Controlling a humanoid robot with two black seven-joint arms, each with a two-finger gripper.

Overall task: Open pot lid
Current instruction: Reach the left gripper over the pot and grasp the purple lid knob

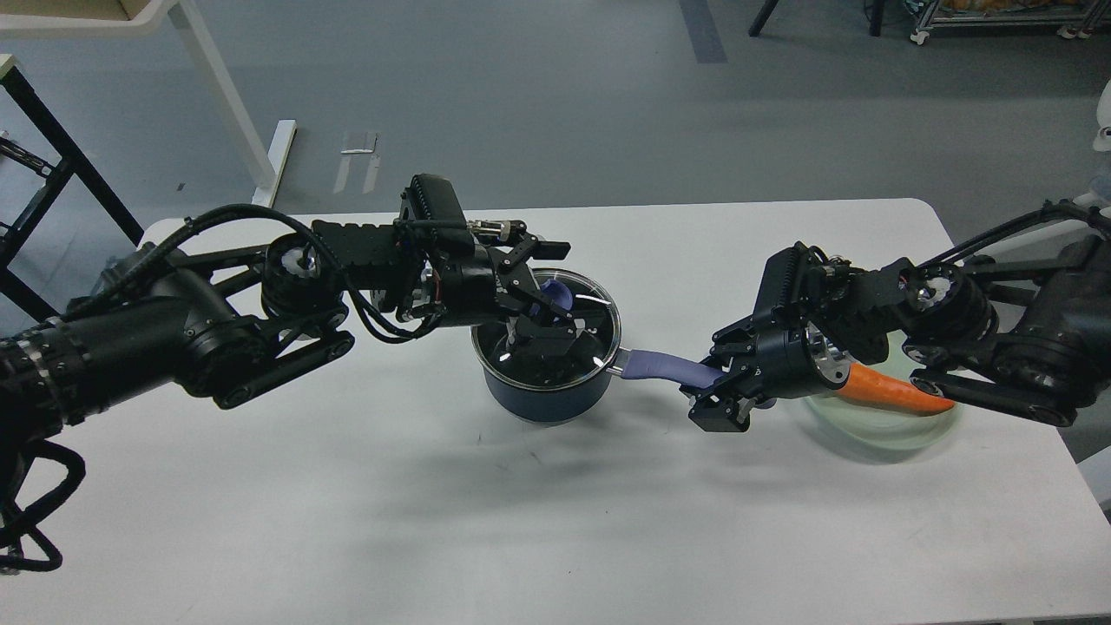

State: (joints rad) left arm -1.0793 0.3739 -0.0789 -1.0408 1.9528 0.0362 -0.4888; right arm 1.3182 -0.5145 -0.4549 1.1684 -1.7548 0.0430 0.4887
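A dark blue pot [542,395] stands mid-table with a glass lid [599,323] that has a purple knob [561,296]. My left gripper [550,293] reaches in from the left, low over the lid. It is open, with one finger [545,249] beyond the knob and the other [554,335] on the near side. It hides much of the lid. My right gripper [717,384] is shut on the end of the pot's purple handle [660,365].
An orange carrot [894,395] lies on a translucent green plate [877,434] at the right, partly under my right arm. A white table leg [227,95] and a black frame [52,139] stand beyond the table's far left edge.
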